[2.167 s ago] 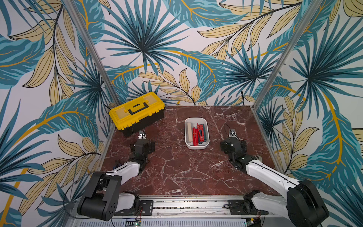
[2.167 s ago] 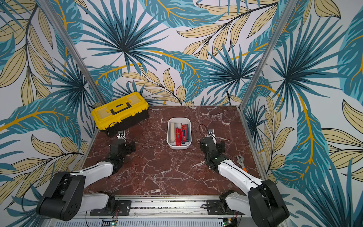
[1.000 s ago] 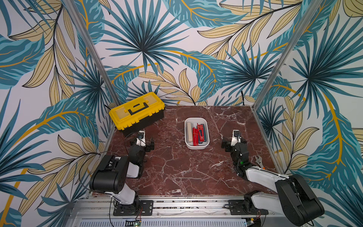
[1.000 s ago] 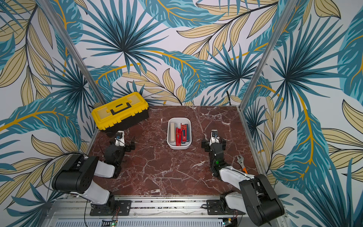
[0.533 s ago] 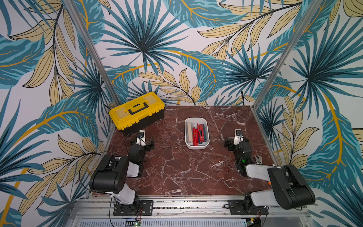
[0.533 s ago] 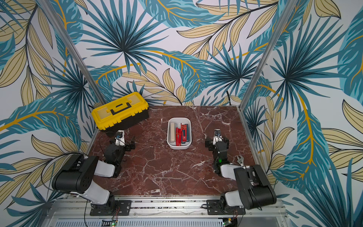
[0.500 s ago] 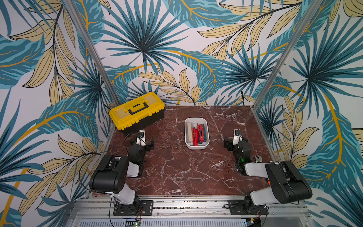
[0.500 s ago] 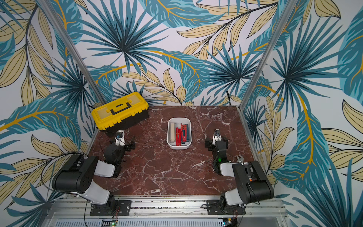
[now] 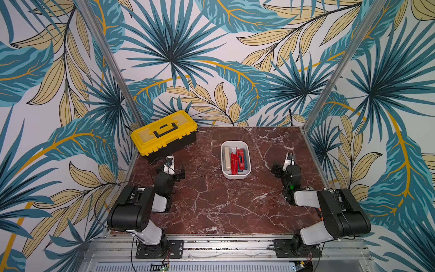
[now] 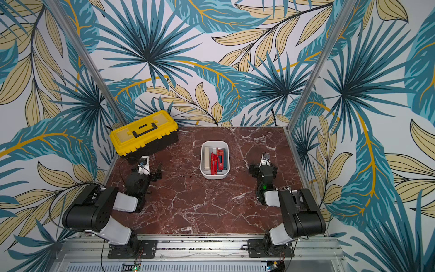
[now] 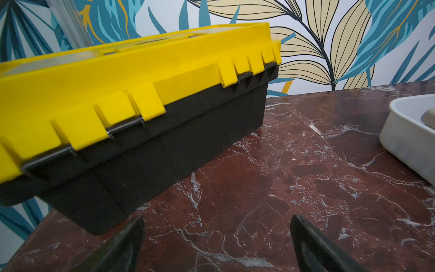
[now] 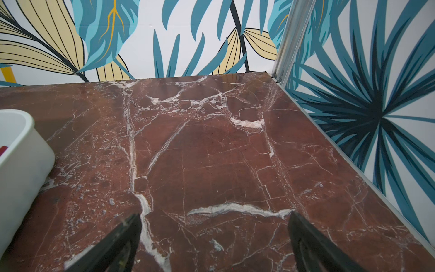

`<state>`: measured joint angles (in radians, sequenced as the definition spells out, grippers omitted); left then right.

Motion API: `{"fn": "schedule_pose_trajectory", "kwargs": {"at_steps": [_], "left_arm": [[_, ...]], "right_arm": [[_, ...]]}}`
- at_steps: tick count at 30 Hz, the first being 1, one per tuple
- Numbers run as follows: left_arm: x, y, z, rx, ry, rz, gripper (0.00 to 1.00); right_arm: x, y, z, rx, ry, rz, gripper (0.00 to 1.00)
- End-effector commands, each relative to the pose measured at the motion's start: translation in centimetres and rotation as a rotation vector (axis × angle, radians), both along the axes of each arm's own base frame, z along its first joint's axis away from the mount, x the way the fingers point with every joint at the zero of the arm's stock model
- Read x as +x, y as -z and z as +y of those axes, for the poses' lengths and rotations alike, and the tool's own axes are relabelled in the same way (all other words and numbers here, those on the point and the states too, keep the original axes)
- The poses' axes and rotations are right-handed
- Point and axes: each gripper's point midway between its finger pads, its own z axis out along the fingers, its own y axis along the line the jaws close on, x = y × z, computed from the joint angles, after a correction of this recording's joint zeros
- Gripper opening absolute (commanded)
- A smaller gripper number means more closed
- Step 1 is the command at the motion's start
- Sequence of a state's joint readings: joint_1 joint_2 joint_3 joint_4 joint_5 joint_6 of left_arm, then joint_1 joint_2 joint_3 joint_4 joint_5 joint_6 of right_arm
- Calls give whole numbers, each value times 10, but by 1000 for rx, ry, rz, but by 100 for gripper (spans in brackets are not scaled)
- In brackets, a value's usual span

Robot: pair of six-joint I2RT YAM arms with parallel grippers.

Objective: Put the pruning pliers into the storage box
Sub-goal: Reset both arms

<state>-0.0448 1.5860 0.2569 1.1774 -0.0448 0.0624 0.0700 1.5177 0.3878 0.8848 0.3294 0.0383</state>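
Note:
The white storage box (image 9: 235,176) (image 10: 213,176) sits mid-table toward the back. Inside it lie red, beige and blue-grey bars side by side. My left gripper (image 9: 173,169) (image 10: 150,170) rests low near the table's left side, just in front of the yellow toolbox. It is open with only bare marble between its fingers (image 11: 127,245). My right gripper (image 9: 286,164) (image 10: 263,168) is to the right of the box, also open and holding nothing (image 12: 215,221). Each wrist view catches one corner of the box (image 11: 409,141) (image 12: 21,160).
A yellow toolbox (image 9: 164,135) (image 11: 131,94) with a black base and handle stands at the back left, close ahead of the left gripper. Patterned walls and aluminium posts (image 9: 329,82) enclose the red marble table (image 9: 223,200). Both arms are folded back near their bases.
Both arms have folded up at the elbows. The left settled first, and the right elbow kept folding until now. The box and its contents have not moved.

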Motion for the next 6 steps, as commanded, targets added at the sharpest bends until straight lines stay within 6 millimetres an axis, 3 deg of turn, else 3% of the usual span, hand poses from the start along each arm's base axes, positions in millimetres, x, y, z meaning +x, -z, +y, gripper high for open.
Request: {"fn": "schedule_pose_trajectory", "kwargs": {"at_steps": [1,6], "left_arm": [[7,-6,3,-2,-13,-6,100],[8,-6,14,-7,-79,-2,100]], "right_arm": [[1,-7,-4,11,24,-20,100],[1,-7,-4,11,24,-19,99]]}}
